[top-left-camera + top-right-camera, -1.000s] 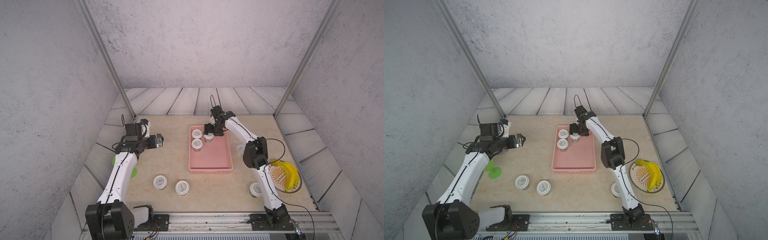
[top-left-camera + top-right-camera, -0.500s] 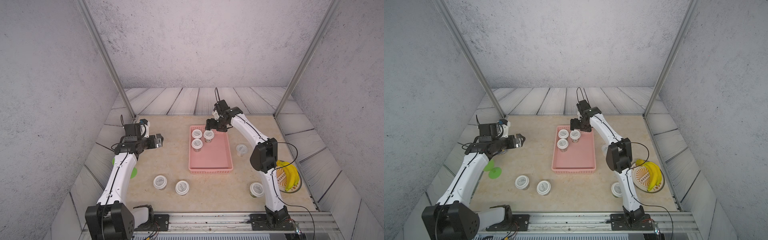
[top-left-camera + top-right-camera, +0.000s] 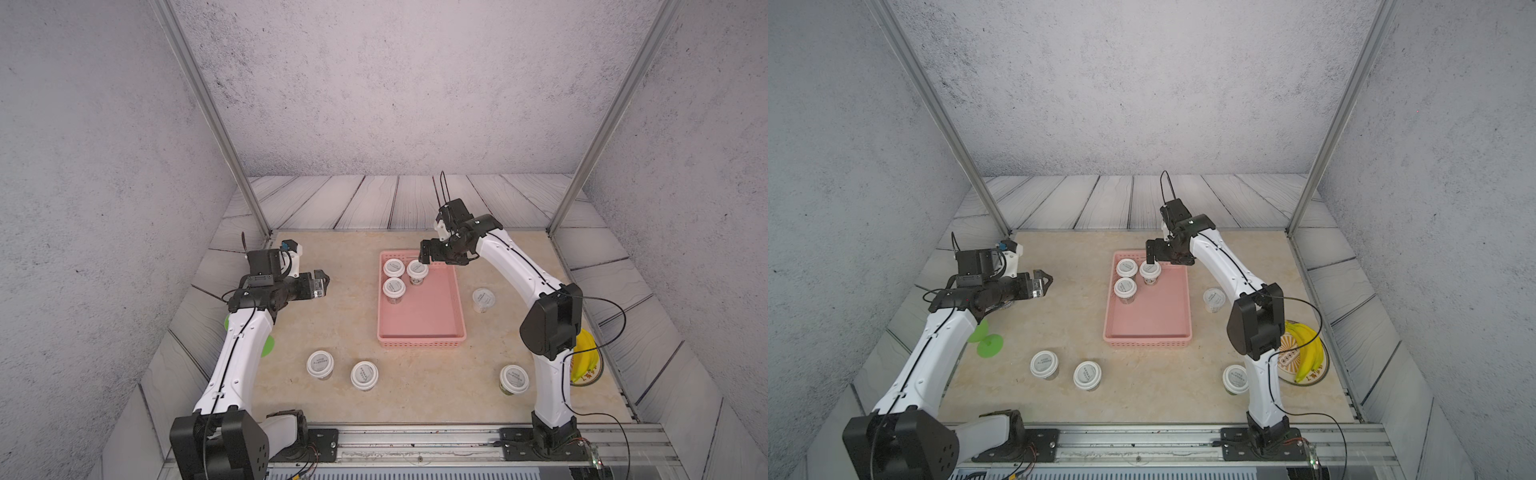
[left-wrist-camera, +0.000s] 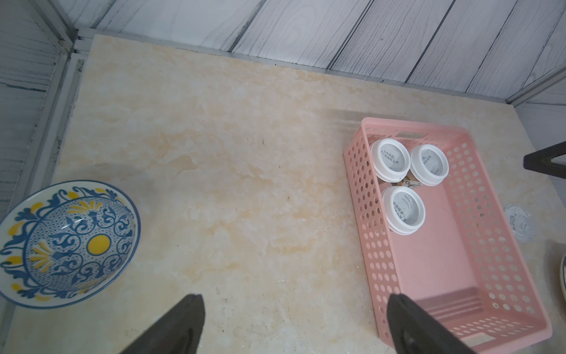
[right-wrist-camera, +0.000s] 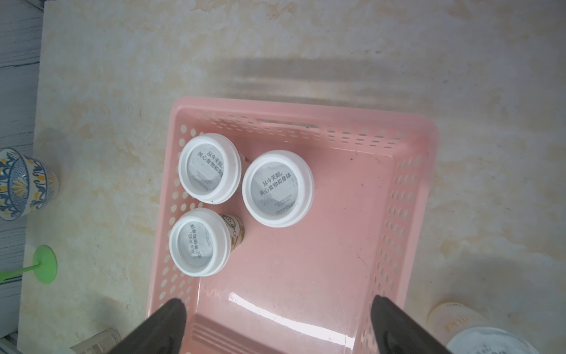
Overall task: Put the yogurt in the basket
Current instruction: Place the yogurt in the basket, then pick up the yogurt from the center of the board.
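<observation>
Front-right yogurt [image 3: 1233, 377] stands on table [image 3: 415, 399] by the right arm's base, lid edge cut off by that arm in a top view. Front-left yogurt [image 3: 319, 364] and front-middle yogurt [image 3: 364, 375] stand close together, fully visible, well short of the basket [image 3: 420, 343]. Green goblet [image 3: 985, 337] stands upright by the left arm; clear in one top view, mostly behind the arm elsewhere. Banana plate [image 3: 1304, 353] is likewise half hidden by the right elbow. Side yogurt [image 3: 483, 299] stands outside the basket, just beside its right wall; only a blurred lid in the left wrist view. Basket yogurts [image 5: 277, 188], three, stand upright, packed in the far-left corner, bodies mostly hidden under the lids. Left gripper [image 4: 294, 295] is spread, empty, over bare table left of the basket. Right gripper [image 5: 277, 300] hangs over the basket's far end, fingers wide apart, nothing between; top views overlap its tip with a lid, the wrist view shows it apart. Patterned bowl [image 4: 67, 242] shows clearly in wrist views only.
</observation>
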You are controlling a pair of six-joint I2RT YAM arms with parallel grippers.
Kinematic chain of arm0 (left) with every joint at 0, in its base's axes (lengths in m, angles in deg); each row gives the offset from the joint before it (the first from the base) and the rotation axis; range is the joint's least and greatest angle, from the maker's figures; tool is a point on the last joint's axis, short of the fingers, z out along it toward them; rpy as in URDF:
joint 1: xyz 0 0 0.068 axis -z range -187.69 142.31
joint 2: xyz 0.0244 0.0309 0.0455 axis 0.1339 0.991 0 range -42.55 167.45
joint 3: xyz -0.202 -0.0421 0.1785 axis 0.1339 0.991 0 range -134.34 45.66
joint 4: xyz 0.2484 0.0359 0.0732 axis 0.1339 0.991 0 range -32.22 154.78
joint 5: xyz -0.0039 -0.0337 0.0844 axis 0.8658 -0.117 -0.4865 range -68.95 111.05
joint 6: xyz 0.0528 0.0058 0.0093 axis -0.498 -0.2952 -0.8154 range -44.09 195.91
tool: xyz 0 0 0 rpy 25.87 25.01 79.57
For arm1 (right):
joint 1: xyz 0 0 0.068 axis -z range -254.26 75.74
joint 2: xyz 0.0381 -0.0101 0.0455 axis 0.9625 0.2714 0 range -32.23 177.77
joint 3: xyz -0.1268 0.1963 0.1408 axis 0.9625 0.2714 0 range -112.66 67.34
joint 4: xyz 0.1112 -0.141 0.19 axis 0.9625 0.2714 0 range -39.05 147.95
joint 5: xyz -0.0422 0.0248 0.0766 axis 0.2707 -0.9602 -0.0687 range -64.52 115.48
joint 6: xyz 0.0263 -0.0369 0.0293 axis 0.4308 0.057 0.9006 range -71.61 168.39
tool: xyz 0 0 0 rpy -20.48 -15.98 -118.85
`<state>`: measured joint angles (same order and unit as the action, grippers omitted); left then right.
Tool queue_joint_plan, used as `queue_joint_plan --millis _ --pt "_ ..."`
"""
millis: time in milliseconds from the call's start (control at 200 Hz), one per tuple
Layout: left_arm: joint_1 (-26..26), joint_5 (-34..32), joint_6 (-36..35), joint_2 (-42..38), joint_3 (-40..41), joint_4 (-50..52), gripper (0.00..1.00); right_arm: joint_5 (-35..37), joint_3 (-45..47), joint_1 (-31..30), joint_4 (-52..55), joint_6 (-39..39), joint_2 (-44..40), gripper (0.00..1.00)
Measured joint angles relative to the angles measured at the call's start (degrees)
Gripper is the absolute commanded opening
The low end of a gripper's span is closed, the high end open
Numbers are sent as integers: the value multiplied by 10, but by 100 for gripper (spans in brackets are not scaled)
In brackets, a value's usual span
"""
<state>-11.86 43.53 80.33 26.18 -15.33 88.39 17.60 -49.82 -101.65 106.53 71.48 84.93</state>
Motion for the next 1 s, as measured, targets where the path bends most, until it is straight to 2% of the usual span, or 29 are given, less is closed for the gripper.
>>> queue_joint_plan --millis 500,716,1001 --pt "-3 34 -87 0 -4 43 98 55 193 23 -39 -31 -171 100" --pt "-2 43 -157 0 -29 113 98 89 286 31 -75 -46 -251 100" --pt "4 102 -286 0 -35 259 98 141 415 33 -155 -70 -362 100"
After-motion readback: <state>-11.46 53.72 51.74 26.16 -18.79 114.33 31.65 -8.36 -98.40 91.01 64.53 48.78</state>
